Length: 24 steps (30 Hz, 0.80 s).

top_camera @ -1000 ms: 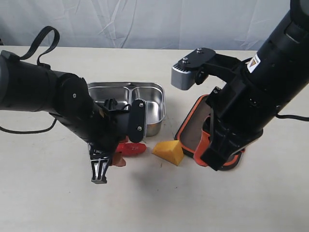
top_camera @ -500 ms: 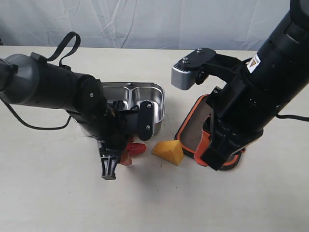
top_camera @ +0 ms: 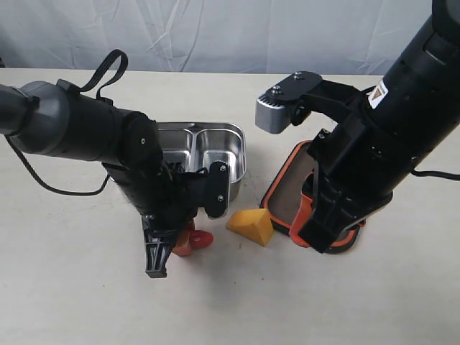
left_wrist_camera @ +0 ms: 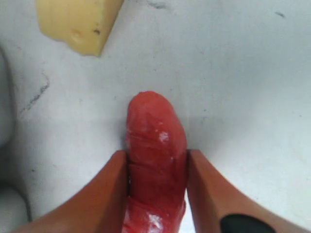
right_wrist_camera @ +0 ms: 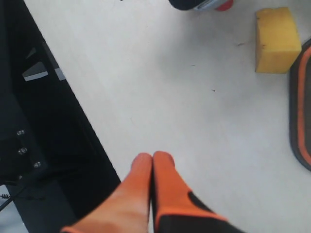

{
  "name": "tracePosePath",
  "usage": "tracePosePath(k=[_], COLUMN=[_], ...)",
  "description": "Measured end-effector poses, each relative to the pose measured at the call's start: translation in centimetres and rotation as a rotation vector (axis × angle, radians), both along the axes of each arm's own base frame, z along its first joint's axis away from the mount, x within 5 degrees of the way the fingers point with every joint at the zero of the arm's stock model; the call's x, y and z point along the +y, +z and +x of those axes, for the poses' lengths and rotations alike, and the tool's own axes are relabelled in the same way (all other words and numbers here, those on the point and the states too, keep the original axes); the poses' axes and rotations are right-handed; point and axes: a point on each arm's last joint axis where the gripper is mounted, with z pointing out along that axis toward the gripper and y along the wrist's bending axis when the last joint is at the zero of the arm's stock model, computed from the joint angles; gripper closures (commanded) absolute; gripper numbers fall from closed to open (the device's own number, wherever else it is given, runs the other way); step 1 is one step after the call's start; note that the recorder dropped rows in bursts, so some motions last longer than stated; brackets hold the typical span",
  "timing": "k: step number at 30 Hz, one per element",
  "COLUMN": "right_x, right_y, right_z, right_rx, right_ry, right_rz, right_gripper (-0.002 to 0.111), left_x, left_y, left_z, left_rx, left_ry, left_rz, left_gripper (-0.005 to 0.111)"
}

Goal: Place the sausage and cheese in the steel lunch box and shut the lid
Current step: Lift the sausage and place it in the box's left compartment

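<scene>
The red sausage (left_wrist_camera: 155, 126) lies lengthwise between my left gripper's (left_wrist_camera: 158, 155) orange fingers, which press on both its sides; its tip (top_camera: 202, 238) pokes out just in front of the steel lunch box (top_camera: 231, 141). The box holds nothing I can see. The yellow cheese (top_camera: 251, 225) lies on the table right of the sausage, also showing in the wrist views (left_wrist_camera: 80, 22) (right_wrist_camera: 277, 39). The dark lid (top_camera: 285, 192) with its orange rim lies partly under the right arm. My right gripper (right_wrist_camera: 153, 158) is shut on nothing, above bare table.
The table's edge and a dark drop-off (right_wrist_camera: 43, 121) run beside the right gripper. The bulky right arm (top_camera: 374, 144) hangs over the lid and hides most of it. A black strap (top_camera: 108, 68) loops behind the left arm.
The left arm has swung and its gripper has turned and shut on the sausage, which now sits a little nearer the table's front. The right arm, cheese and lid have not moved.
</scene>
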Motion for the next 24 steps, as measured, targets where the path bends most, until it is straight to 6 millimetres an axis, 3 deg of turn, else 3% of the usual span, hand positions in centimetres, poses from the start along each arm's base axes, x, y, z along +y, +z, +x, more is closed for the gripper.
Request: tracePosePath(k=[4,10,13,19,24], right_x=[0.0,0.0,-0.1,-0.1,-0.1], right_y=[0.0,0.0,0.0,0.0,0.0], right_z=[0.0,0.0,0.0,0.0,0.0], right_rx=[0.000,-0.004,-0.006,-0.004,-0.004], right_ry=[0.000,-0.001,0.000,-0.004,-0.005], right_rz=[0.000,-0.006,-0.008,-0.009,-0.009], right_gripper=[0.108,0.108,0.108,0.108,0.108], left_x=[0.3,0.5,1.7,5.3,5.1], left_y=[0.8,8.9,10.8,8.5,6.5], left_z=[-0.5,-0.4,1.4,6.0,7.5], left_rx=[0.034,-0.238,-0.368,-0.315,-0.251], left_ry=[-0.018,0.101,0.236,0.529,0.629], left_rz=[0.014,-0.197,-0.275,-0.244,-0.235], left_gripper=[0.107,0.107,0.107,0.107,0.107])
